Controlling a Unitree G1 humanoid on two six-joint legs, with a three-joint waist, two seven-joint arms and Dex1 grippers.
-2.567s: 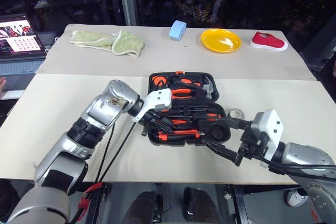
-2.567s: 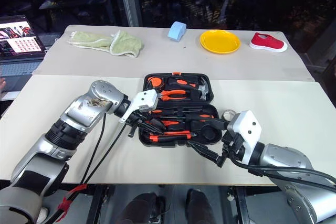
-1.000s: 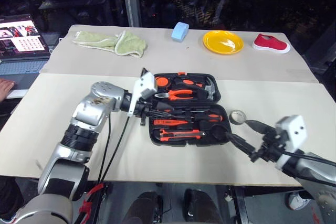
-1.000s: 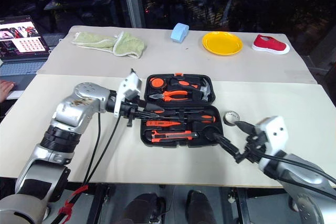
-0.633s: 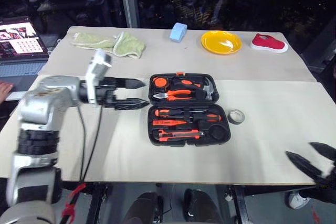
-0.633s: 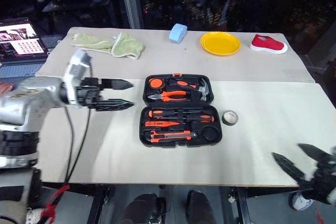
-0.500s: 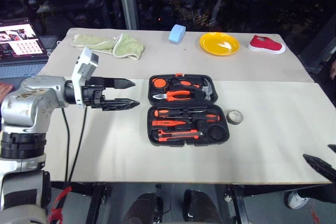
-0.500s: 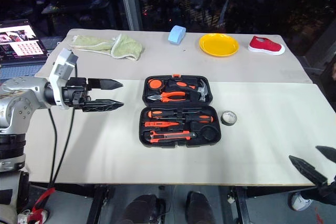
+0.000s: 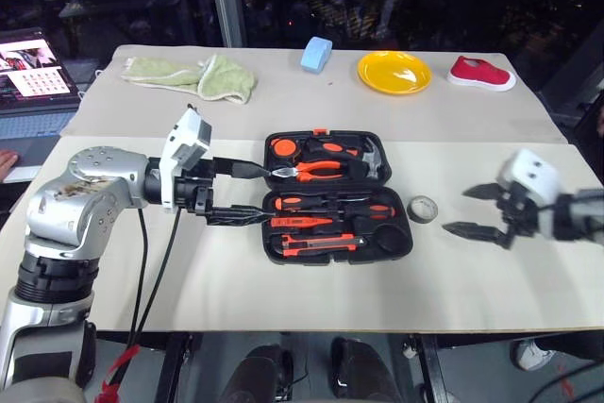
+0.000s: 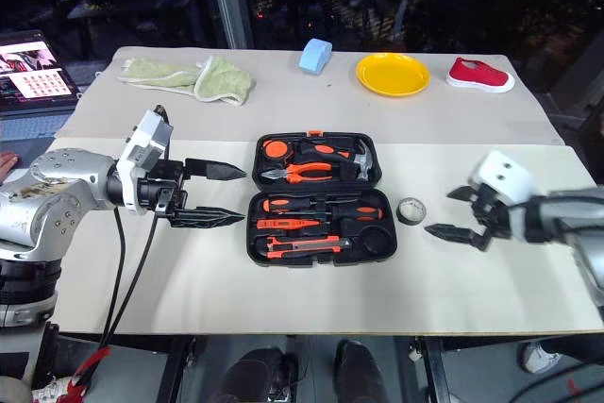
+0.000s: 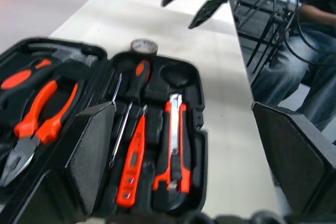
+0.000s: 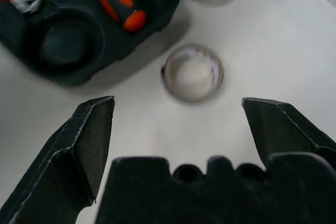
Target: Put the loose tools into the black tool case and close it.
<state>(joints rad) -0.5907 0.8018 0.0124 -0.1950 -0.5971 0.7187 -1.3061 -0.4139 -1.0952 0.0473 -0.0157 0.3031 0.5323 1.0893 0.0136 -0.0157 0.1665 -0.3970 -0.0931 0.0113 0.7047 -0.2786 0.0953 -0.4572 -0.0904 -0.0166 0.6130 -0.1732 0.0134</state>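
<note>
At the upper left of the head view a green cloth [image 9: 193, 76] lies on the table [image 9: 283, 299]. At centre left, the left gripper [image 9: 247, 192] has its two fingers spread wide apart and empty, tips just left of the black tool case [image 9: 335, 197]. The case lies open at frame centre; screwdrivers [image 11: 137, 74], tester pen [image 11: 132, 162] and utility knife [image 11: 174, 145] sit in its lower half. The grey tape roll [image 9: 424, 209] lies on the table just right of the case. At centre right, the right gripper [image 9: 476, 210] is spread wide, empty, near the roll but apart from it
</note>
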